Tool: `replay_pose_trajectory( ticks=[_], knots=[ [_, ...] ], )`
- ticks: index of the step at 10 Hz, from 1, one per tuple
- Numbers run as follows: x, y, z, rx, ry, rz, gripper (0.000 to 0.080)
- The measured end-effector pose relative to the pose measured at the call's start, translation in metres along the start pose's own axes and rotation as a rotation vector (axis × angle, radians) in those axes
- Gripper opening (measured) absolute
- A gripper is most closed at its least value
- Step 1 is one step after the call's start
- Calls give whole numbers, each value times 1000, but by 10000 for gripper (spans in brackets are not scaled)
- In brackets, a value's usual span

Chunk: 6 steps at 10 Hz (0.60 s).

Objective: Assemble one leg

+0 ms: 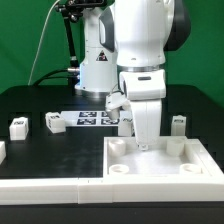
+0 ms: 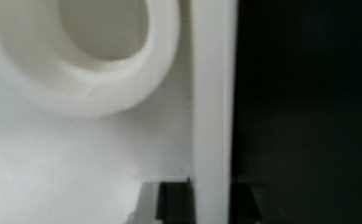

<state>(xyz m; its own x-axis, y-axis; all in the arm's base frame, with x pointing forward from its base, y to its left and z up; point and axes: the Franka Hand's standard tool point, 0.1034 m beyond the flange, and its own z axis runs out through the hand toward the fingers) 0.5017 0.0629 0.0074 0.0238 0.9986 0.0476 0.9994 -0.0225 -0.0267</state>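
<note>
Black worktop (image 1: 50, 155) fills the exterior view, with bare room at seven to nine o'clock, ahead of the parts. One white tray (image 1: 160, 172) sits at five o'clock, raised rim all round, four round sockets in its corners. The gripper (image 1: 145, 143) hangs upright over the tray's far rim, and I cannot tell whether its fingers are apart or together. Five free blocks stand apart from the tray: a leg (image 1: 18, 127) at nine o'clock, two more legs (image 1: 52, 122) near it, a fourth leg close by the gripper, and a fifth leg (image 1: 178, 123) at three o'clock of the gripper. One marker board (image 1: 92, 118) lies behind.

In the wrist view, one socket (image 2: 89, 50) curves beside the tray's straight wall, with dark worktop beyond.
</note>
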Motion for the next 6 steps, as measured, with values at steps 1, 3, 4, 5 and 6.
replay_pose_trajectory(
  ticks=[1, 3, 4, 5, 6],
  knots=[
    [0, 0, 0, -2, 1, 5, 57],
    [0, 0, 0, -2, 0, 7, 226],
    [-1, 0, 1, -2, 0, 7, 410],
    [-1, 0, 1, -2, 0, 7, 543],
    [-1, 0, 1, -2, 0, 7, 543]
  ],
)
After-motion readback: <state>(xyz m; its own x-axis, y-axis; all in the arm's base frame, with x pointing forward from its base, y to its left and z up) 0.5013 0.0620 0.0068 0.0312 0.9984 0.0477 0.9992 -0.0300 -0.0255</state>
